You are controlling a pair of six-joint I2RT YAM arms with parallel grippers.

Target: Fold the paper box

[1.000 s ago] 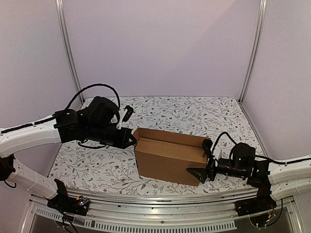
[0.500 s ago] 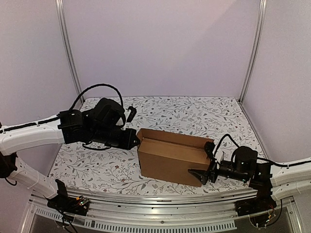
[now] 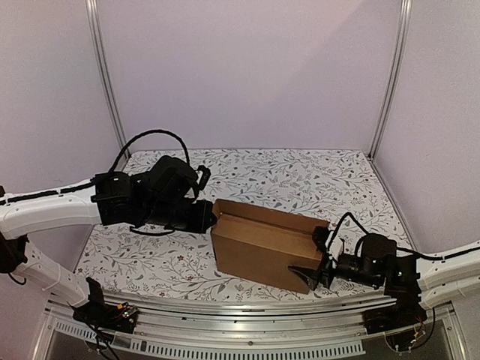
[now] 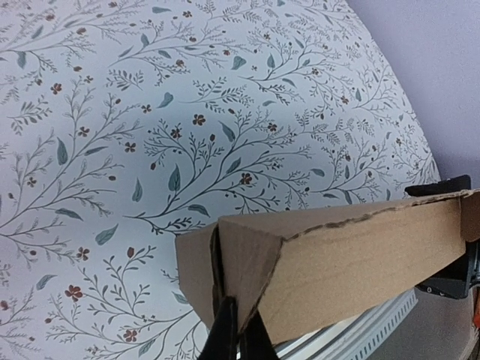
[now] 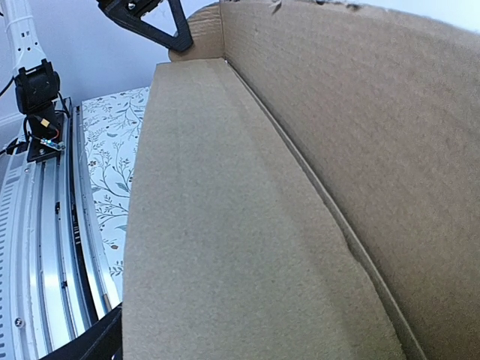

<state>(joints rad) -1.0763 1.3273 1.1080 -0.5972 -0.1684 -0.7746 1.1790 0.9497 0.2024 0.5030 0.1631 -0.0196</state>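
The paper box is a brown cardboard box, partly folded, held up above the front of the flowered table. My left gripper is shut, its tips pinching the cardboard at the box's left end. In the left wrist view the dark fingers meet at the seam of the end flap of the paper box. My right gripper is open wide and straddles the box's right end. In the right wrist view the cardboard fills the picture, with my left gripper at its far end and a finger of the right gripper at the bottom left.
The flowered tabletop stretches behind the box to the pale back wall. A metal rail runs along the near edge, just in front of the box. Upright frame posts stand at the back corners.
My left gripper has moved to the right, holding the box's left end. The box has shifted right and turned a little. The right gripper has drawn slightly back toward the near right.
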